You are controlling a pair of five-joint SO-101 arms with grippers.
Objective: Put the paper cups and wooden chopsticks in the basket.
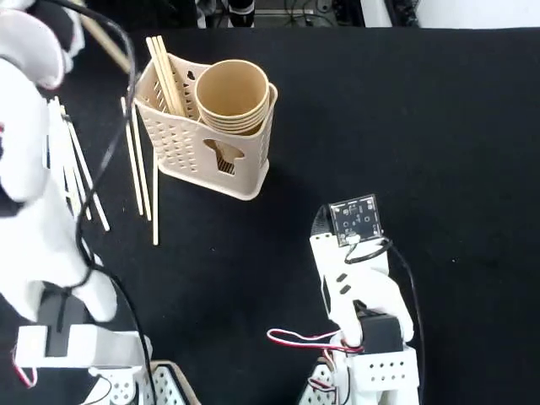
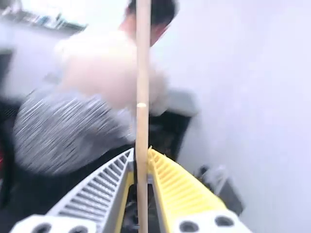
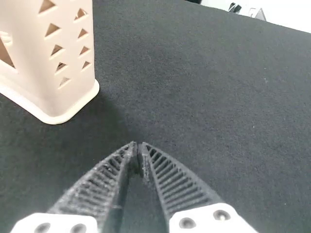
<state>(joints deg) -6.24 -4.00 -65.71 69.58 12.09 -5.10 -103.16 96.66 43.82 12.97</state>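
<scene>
The cream perforated basket [image 1: 207, 139] stands at the back left of the black table and holds a stack of paper cups [image 1: 234, 94] and a few wooden chopsticks [image 1: 165, 78]. My left gripper [image 2: 141, 156] is raised off the table and shut on one wooden chopstick [image 2: 142, 87], which sticks out past its fingertips; the chopstick's end [image 1: 108, 40] is at the top left of the high view. My right gripper [image 3: 138, 146] is shut on nothing, low over bare cloth short of the basket's corner [image 3: 53, 63]. The right arm [image 1: 356, 278] sits at the front centre.
Three loose wooden chopsticks [image 1: 142, 173] lie on the cloth left of the basket. Several white ones [image 1: 78, 177] lie farther left, partly under the left arm [image 1: 34, 211]. The black cloth [image 1: 439, 152] stretches to the right of the basket.
</scene>
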